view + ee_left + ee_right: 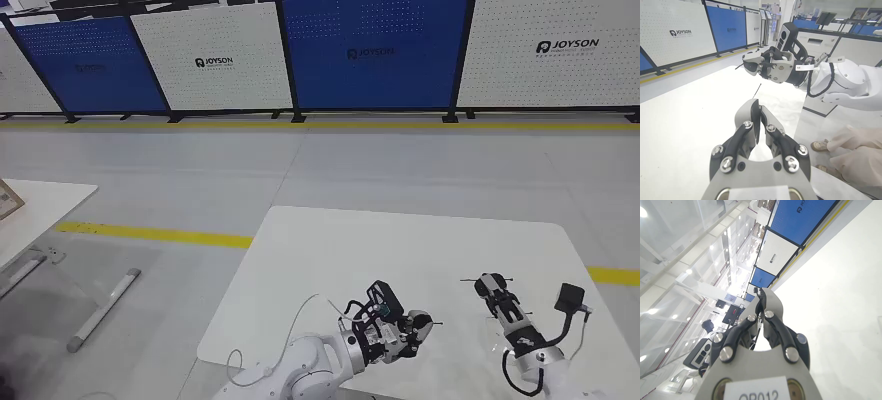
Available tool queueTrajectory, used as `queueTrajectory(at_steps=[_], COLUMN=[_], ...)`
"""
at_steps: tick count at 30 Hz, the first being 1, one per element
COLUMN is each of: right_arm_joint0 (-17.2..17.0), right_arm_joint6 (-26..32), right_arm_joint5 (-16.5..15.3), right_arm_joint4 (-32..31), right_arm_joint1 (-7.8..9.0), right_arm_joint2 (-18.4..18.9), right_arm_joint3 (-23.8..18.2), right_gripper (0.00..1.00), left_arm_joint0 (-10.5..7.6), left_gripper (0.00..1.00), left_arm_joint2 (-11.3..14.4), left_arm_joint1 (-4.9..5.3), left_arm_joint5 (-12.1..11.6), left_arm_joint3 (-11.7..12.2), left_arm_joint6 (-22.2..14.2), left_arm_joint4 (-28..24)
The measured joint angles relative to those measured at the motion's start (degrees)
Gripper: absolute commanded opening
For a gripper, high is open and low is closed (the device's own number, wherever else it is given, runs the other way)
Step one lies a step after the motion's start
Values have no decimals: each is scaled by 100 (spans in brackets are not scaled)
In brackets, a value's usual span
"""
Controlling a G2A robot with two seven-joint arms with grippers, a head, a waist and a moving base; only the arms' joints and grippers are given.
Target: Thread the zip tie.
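At the near edge of the white table (pixel 330 260) the left gripper (pixel 759 105) sits nearest, its fingers pressed together on the tail of the black zip tie (pixel 757 91); a short thin length of strap sticks out past the tips and ends free in the air, touching nothing. Its long axis runs from the left gripper away to the right and a little farther off, roughly toward the right gripper (pixel 745 64), which hangs over the table to the right and slightly beyond; a clear gap lies between the free tip and that gripper. The right gripper's fingers are likewise clamped together, pinching black strap with the zip tie head (pixel 755 290) poking out just past the tips; in the top view short black stubs show on either side of it, so the piece lies crosswise, left to right. Whether tail and head belong to one tie I cannot tell; nor which way the head's slot faces. I judge the threading not yet begun; the coming move turns on bringing the tip, from the near left, in line with that slot.
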Motion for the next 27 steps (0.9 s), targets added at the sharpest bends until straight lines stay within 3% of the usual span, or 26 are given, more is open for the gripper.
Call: queueTrajectory(at_steps=[9,13,15,19,22,27], right_arm_joint0=[0,0,0,0,0,0], right_arm_joint6=[0,0,0,0,0,0], right_arm_joint5=[0,0,0,0,0,0], right_arm_joint4=[0,0,0,0,0,0], right_arm_joint1=[0,0,0,0,0,0], right_arm_joint2=[0,0,0,0,0,0], right_arm_joint3=[0,0,0,0,0,0], right_gripper=[0,0,0,0,0,0], left_arm_joint0=[-54,-390,-557,-1022,-1300,-1299], left_gripper=[0,0,0,0,0,0], left_arm_joint2=[-7,-182,-126,253,466,468], left_arm_joint1=[2,37,64,204,319,320], left_arm_joint5=[-75,-541,-549,-535,-535,-535], left_arm_joint3=[20,238,262,359,524,531], left_arm_joint6=[-40,-301,-484,-718,-499,-488], left_arm_joint4=[53,24,30,-323,-573,-575])
